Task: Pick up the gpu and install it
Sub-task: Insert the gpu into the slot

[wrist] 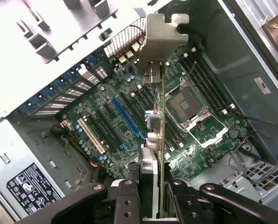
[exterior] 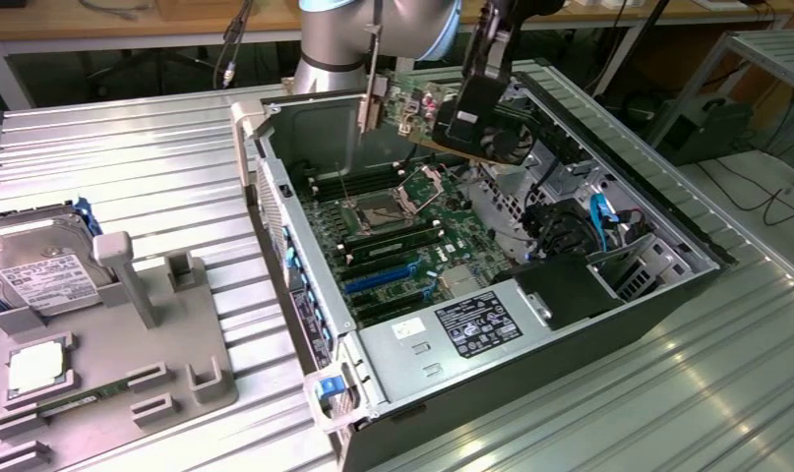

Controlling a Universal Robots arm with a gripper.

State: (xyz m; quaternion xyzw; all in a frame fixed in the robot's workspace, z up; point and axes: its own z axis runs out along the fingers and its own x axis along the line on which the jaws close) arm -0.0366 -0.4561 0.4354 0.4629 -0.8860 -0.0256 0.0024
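Desk (exterior: 134, 167), near edge, exterior view's left: grey holder (exterior: 173, 354) carrying hard drive (exterior: 42, 275) and cpu chip (exterior: 35, 366). Just beside it, open computer case (exterior: 659, 226), motherboard (exterior: 410, 246) exposed, blue slot (wrist: 127, 119) bare. Farther back, above the case's far end: gpu (exterior: 416, 106) aloft, not touching the motherboard. End effector (wrist: 155, 200) pinches the card's edge from both sides; silver bracket (wrist: 160, 37) points away from it. Arm (exterior: 357, 29) behind.

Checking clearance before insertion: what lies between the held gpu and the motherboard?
Nothing; in the exterior view the gpu hangs above the motherboard with only open air between them.
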